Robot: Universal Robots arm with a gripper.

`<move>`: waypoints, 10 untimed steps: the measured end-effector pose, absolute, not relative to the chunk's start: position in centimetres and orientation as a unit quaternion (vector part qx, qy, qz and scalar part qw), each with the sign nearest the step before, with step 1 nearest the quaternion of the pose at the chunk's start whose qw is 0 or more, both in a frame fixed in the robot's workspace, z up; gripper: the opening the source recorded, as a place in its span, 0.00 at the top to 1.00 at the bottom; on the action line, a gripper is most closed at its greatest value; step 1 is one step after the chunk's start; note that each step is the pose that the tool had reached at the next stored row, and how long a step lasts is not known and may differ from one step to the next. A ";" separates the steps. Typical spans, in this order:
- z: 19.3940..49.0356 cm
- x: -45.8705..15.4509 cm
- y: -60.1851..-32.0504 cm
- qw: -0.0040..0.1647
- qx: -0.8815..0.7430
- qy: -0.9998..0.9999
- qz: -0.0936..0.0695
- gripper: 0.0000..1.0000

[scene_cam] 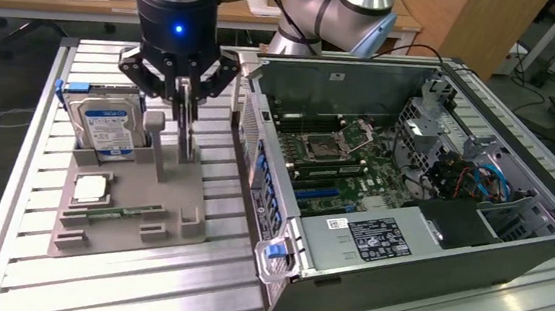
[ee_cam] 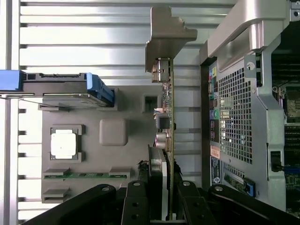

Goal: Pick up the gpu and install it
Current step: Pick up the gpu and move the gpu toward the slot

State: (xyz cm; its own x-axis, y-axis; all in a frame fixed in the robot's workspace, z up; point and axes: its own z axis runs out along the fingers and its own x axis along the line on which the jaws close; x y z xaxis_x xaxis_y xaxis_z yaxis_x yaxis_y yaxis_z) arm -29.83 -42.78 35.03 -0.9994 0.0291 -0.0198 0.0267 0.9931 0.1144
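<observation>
Slatted table (scene_cam: 123, 278), lab desks (scene_cam: 68, 5), hand (scene_cam: 188, 112) gripping gpu (ee_cam: 170, 117)

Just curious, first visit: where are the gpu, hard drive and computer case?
gpu (ee_cam: 171, 108), wrist view, green board edge.
hard drive (scene_cam: 105, 127), exterior view, blue-white label.
computer case (scene_cam: 257, 138), exterior view, rear wall.

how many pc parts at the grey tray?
4, by the exterior view: hard drive standing at the tray's far end, processor flat in the middle, memory stick lying nearer, graphics card upright in the jaws. None looks hidden.
</observation>
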 end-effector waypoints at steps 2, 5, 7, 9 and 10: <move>35.3 -29.8 -42.8 0.011 0.014 0.998 0.058 0.72; 35.7 -29.8 -42.8 0.011 0.014 0.998 0.058 0.72; 36.3 -29.8 -42.8 0.011 0.014 0.998 0.059 0.72; 37.2 -29.8 -42.8 0.011 0.014 0.998 0.060 0.72; 37.3 -29.8 -42.8 0.011 0.014 0.998 0.061 0.72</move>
State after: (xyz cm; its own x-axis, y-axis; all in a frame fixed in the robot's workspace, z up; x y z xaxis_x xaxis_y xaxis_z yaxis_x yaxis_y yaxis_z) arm -29.83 -42.79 37.34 -0.9994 0.0293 -0.0198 0.0267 0.9923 0.1212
